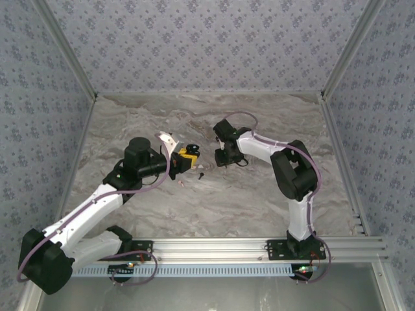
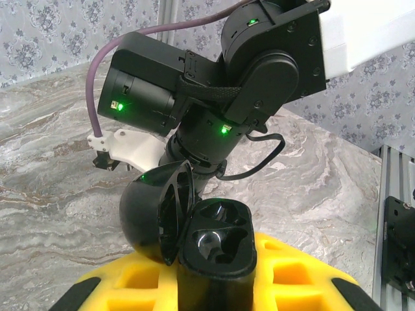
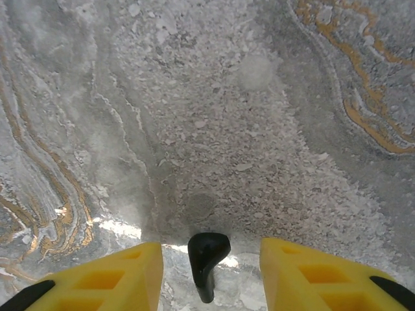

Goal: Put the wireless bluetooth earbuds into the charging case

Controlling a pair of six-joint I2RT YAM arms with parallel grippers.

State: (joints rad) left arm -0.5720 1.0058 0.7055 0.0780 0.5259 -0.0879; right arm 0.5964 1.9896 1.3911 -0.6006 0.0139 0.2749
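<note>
My left gripper is shut on the black charging case, which stands upright between its yellow fingers. The case's lid is flipped open to the left, and both of its wells look hollow. In the top view the left gripper holds the case near the table's middle. A black stemmed earbud lies on the marble between the spread yellow fingers of my right gripper, touching neither. The right gripper is open, just right of the case.
On the marble table, a tiny dark bit and a pale pink bit lie below the case. The right arm's wrist looms close behind the case. Aluminium rails edge the near side; patterned walls enclose the rest.
</note>
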